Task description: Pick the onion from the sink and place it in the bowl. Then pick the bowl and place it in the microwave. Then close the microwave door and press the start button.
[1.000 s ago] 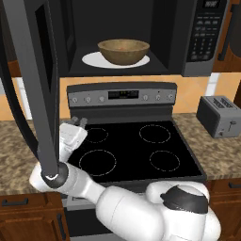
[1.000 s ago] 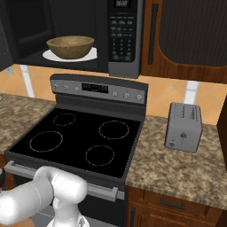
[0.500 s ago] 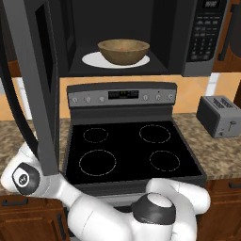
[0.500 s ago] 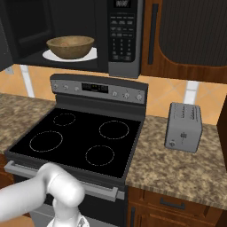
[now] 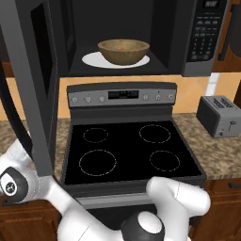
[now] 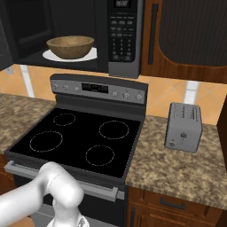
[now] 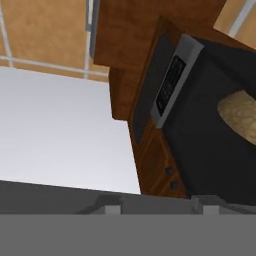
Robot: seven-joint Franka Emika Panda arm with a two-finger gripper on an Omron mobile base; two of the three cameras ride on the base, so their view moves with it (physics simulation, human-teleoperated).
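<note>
Above the black stove (image 5: 132, 150), the microwave (image 5: 188, 37) is seen with its cavity exposed, button panel (image 6: 120, 33) on the right; the microwave door (image 5: 33, 80) is swung wide open to the left, edge-on in the left base view. The stove and the granite table (image 6: 186, 170) are seen below, a grey toaster (image 6: 183, 127) set on the table to the right. Inside the cavity the bowl (image 5: 123, 51) is seated on the white turntable plate (image 5: 94, 60), roughly centred; a faint reddish patch is visible in it, so the onion is judged to be inside, though it is too small to confirm. Placement is judged done; door closing and start press are left. The arm's white links are seen low at the left, just beside the lower edge of the open door. The hand view is rolled and aimed up past the door at ceiling and cabinet. Pincer is open: the fingertips are seen at the bottom of the hand view and their gap is wide. Risks: the door could be pushed near the hinge, so it is only partly swung and left unlatched; a link could be caught behind the door; the start button could be missed among the closely packed keys if the panel is approached at an angle.
</note>
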